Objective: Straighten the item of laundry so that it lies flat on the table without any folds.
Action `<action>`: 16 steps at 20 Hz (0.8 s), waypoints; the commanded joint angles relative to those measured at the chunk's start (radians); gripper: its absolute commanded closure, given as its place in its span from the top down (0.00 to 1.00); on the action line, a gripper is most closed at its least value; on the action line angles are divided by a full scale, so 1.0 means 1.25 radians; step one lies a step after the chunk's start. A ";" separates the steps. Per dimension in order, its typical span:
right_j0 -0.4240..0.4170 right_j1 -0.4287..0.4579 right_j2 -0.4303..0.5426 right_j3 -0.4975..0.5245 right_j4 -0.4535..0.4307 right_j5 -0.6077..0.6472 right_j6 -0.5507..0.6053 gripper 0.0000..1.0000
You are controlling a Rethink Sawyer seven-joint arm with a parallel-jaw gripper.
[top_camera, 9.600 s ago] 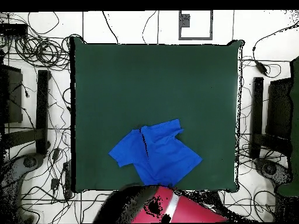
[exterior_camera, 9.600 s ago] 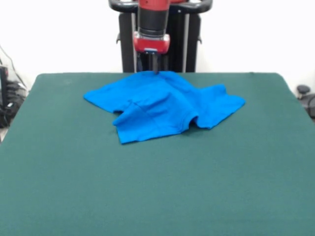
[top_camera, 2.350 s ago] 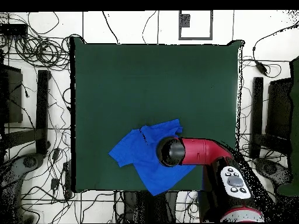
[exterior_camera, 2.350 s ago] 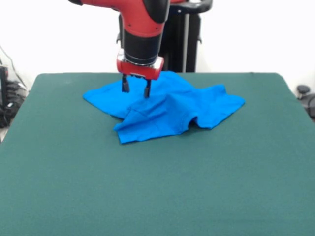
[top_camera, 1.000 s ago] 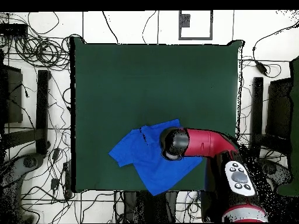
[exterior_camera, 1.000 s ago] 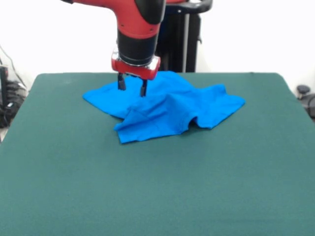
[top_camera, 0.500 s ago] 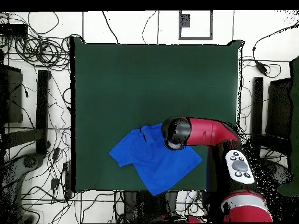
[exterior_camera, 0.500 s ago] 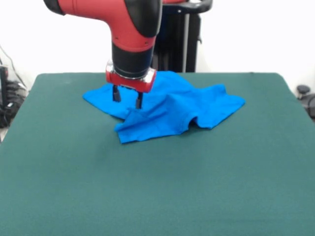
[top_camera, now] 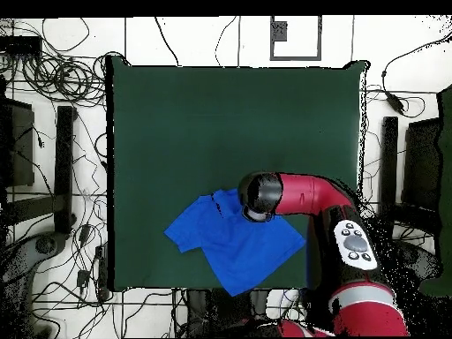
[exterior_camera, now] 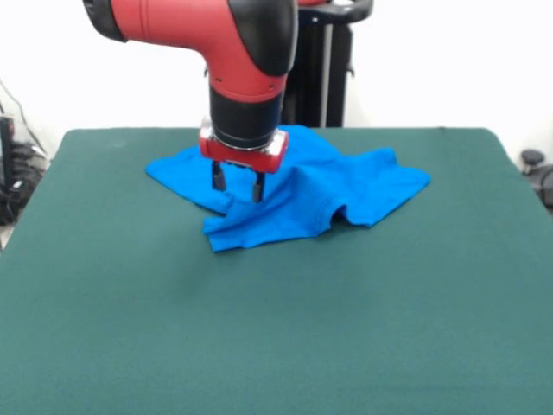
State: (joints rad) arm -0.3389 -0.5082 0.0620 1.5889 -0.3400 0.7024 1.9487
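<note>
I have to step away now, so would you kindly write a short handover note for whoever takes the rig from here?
End effector: open, empty, fingers pointing down just above the front-left part of the T-shirt, near a raised fold.
T-shirt: on the table, towards the robot's side, rumpled, with a doubled-over flap at its front edge in the front view and a sleeve bunched up.
Done: the arm is positioned over the cloth; nothing is gripped.
Left: grip an edge or fold, pull it out, and repeat until the shirt lies flat with no folds.
</note>
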 commanded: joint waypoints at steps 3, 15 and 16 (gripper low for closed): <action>0.057 0.063 0.075 -0.010 0.036 0.013 0.054 1.00; 0.089 0.084 0.056 -0.037 0.037 0.000 0.078 1.00; 0.093 0.087 0.053 -0.037 0.034 -0.008 0.081 1.00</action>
State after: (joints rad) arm -0.2719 -0.4764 0.0623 1.5851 -0.3350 0.7022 1.9487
